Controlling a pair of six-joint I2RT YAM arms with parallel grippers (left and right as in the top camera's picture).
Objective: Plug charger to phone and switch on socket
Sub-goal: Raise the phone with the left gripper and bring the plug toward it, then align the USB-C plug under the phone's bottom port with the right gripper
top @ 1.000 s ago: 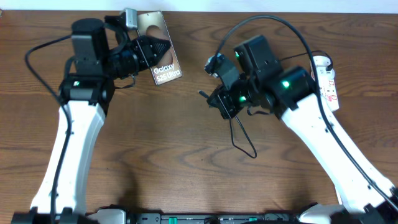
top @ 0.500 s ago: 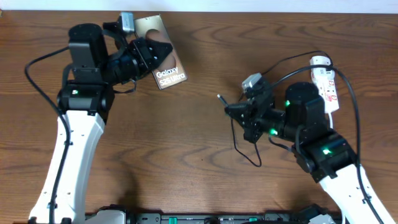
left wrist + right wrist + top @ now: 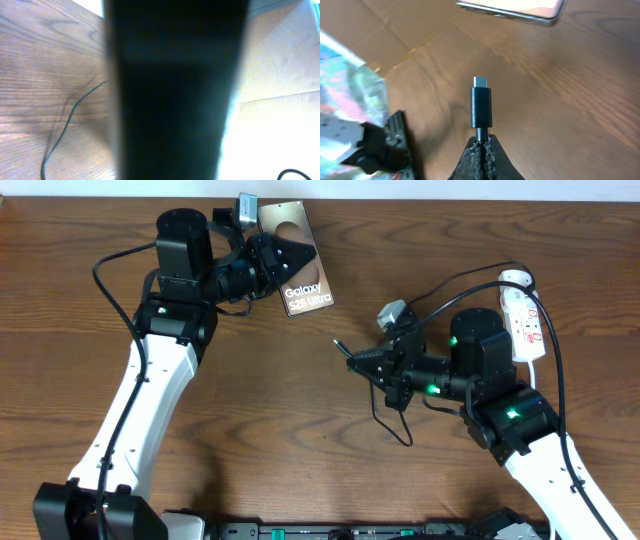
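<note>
My left gripper (image 3: 290,258) is shut on the phone (image 3: 300,260), a grey-brown slab with white "Galaxy S25 Ultra" text, held above the table at the top middle. In the left wrist view the phone (image 3: 172,90) fills the middle as a blurred dark slab, hiding the jaws. My right gripper (image 3: 362,362) is shut on the charger cable just behind its connector tip (image 3: 340,348), which points left toward the phone. In the right wrist view the connector (image 3: 481,105) stands up from my shut gripper (image 3: 482,140), with the phone's edge (image 3: 512,10) at the top. The white socket (image 3: 527,320) lies at the right.
The black charger cable (image 3: 395,420) loops on the table below my right gripper and arcs over the right arm toward the socket. A slack part of it (image 3: 65,125) shows on the wood in the left wrist view. Cardboard (image 3: 395,35) lies beyond the table's edge.
My left arm has carried the phone to the right, toward the middle. My right gripper has shifted slightly back toward me with the connector, which now points at the phone.
</note>
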